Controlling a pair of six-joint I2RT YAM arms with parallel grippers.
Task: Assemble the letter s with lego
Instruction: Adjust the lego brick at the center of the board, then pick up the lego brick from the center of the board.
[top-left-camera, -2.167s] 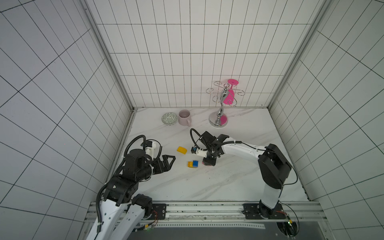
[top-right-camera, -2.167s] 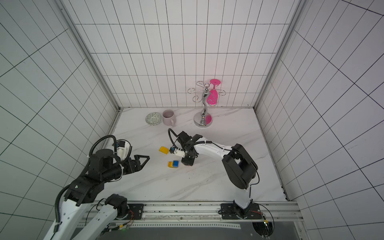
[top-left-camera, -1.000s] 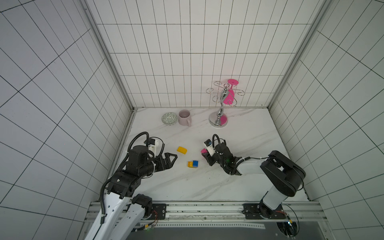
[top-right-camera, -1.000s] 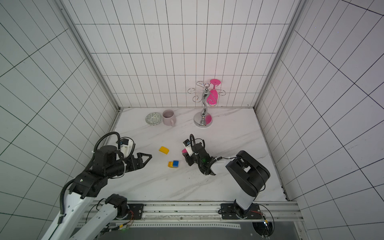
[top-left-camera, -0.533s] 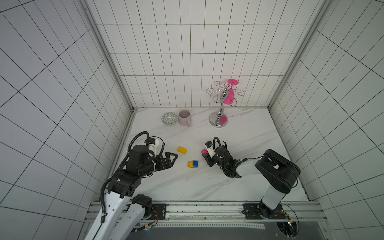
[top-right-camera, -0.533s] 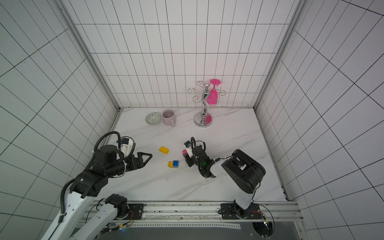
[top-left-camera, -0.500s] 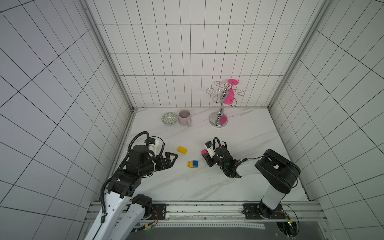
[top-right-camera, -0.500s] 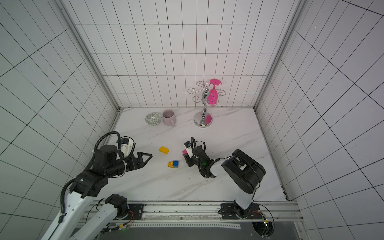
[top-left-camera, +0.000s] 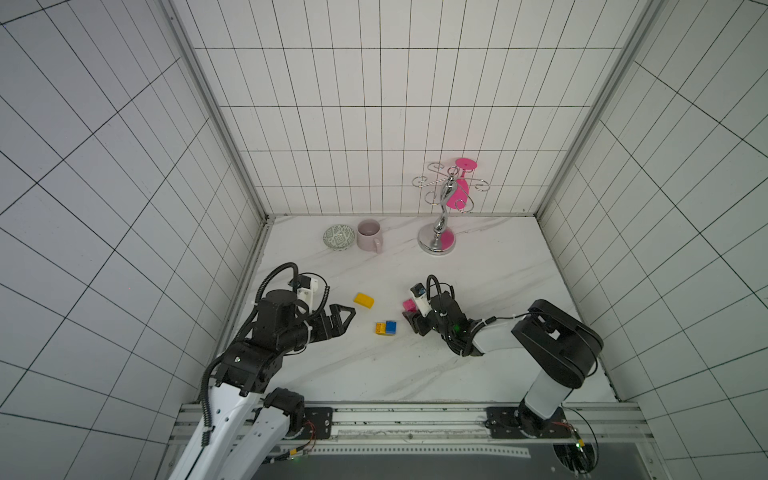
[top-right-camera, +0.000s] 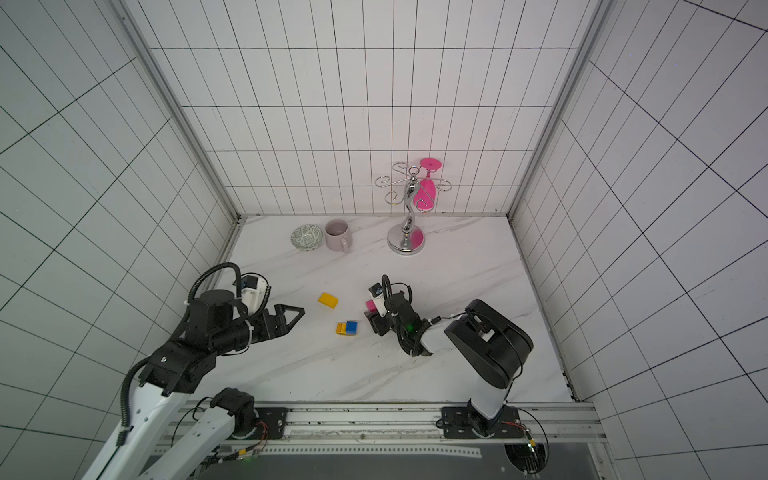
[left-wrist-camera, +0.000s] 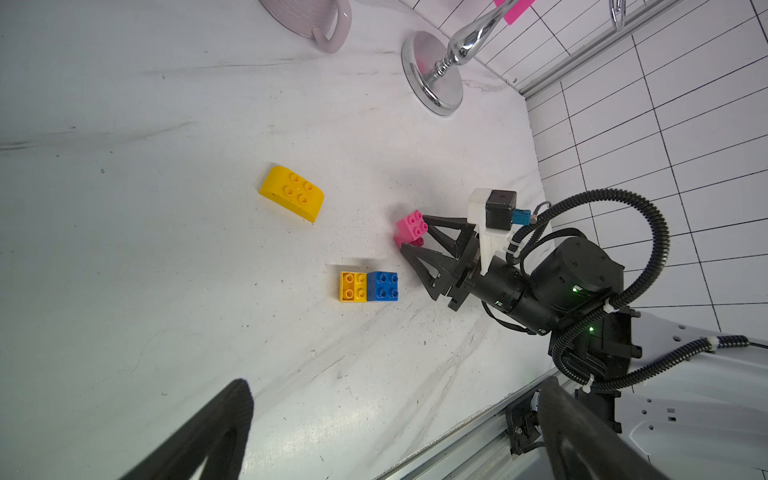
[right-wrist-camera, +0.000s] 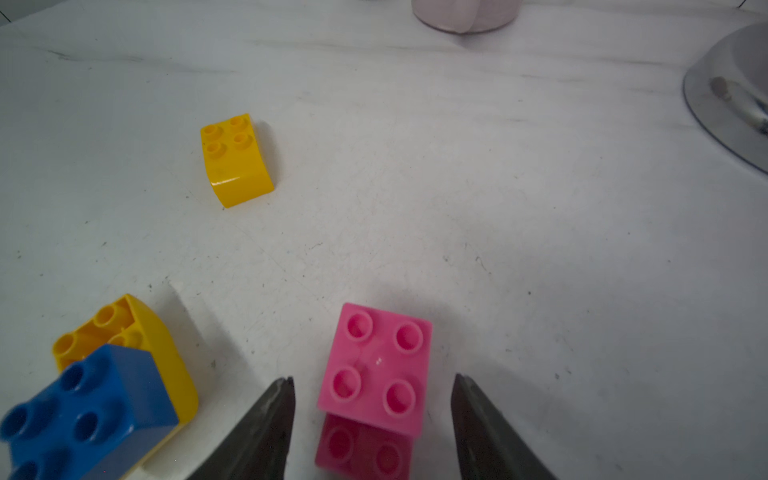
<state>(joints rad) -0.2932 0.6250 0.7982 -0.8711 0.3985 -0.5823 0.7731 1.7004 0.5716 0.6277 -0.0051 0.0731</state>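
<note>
Lego sits in three lots on the marble surface (top-left-camera: 374, 374), no S yet. The right end effector (right-wrist-camera: 372, 379) is low at the pink bricks (right-wrist-camera: 386, 345), two stacked offset; its jaws are apart with a gap each side, gripping nothing. In a top view the joined yellow-and-blue pair (top-left-camera: 385, 328) is central, with the pink bricks at roughly 1-2 o'clock from it and the loose yellow brick (top-left-camera: 363, 300) at 11. The left end effector (top-left-camera: 345, 322) is wide open and empty, above the surface at the pair's 9 o'clock. The bricks are likely light, rigid and glossy, so a corner pinch could skid or twist them. Better to take the flat opposite side walls, square on, below the studs. Pressing studs home probably needs the mating brick braced.
</note>
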